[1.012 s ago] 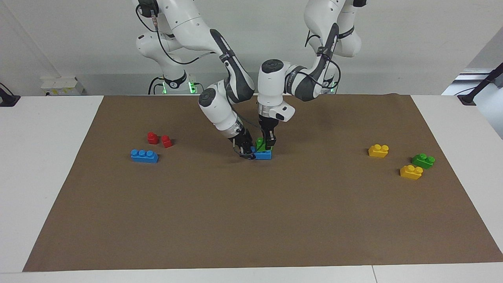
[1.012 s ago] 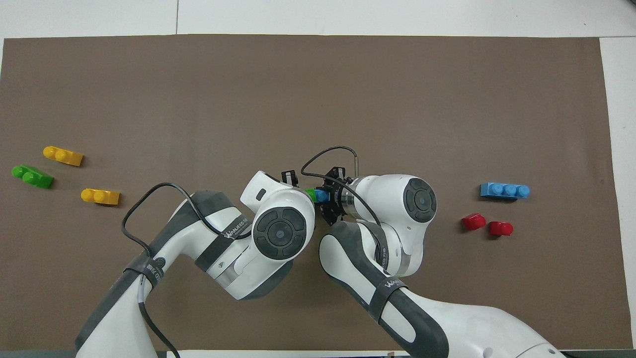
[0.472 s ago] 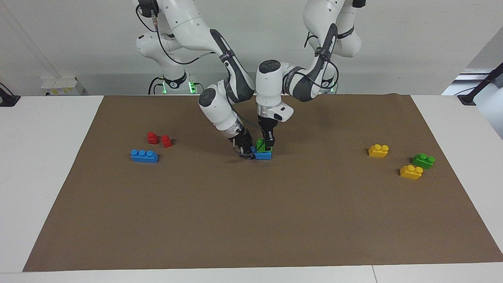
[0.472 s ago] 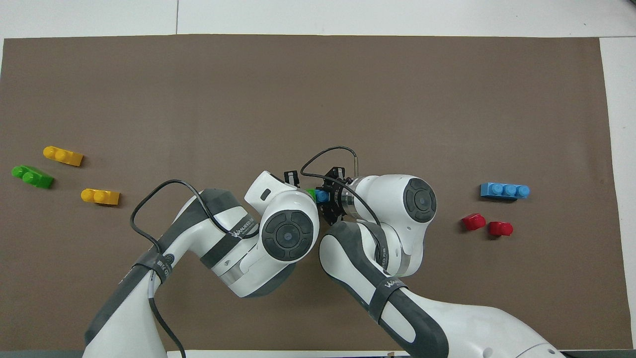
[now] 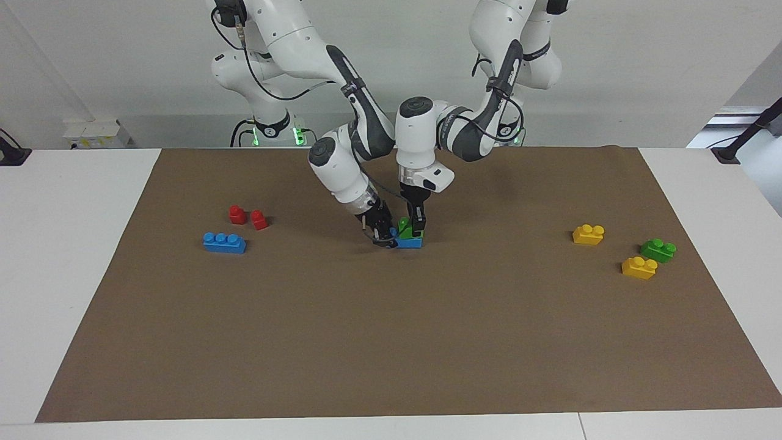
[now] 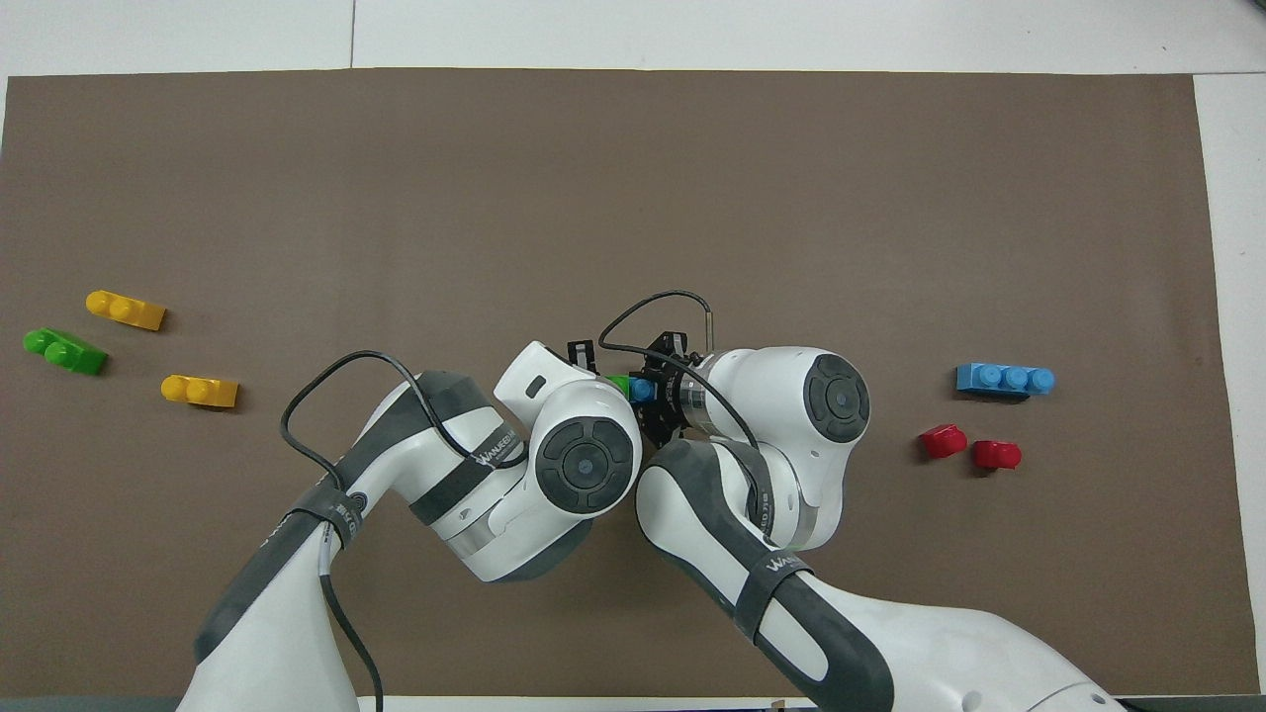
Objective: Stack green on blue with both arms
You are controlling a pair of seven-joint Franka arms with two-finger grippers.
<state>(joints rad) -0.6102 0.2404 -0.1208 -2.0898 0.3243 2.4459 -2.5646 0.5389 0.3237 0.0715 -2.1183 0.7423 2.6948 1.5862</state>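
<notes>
sitting on the blue brick at the middle of the brown mat, the green brick covers the end toward the left arm's side, studs up, and the stack looks all but made. the left gripper comes straight down on it, fingers opening around the green brick from above. at roughly nine o'clock from the stack in the facing view, the right gripper leans in at a slant and pinches the blue brick's exposed end, pinning it to the mat. in the overhead view only a sliver of green and one blue stud peek out between the two wrists.

by the look of it, this is the releasing step: green appears seated, though whether the studs have fully clicked cannot be told. next call, most likely: the left gripper lifts straight up, while the right keeps the base steady so nothing drags along.

further out, toward the right arm's end, a spare blue brick lies with two red bricks at its one o'clock. toward the left arm's end, a second green brick sits beside two yellow bricks, all untouched.
</notes>
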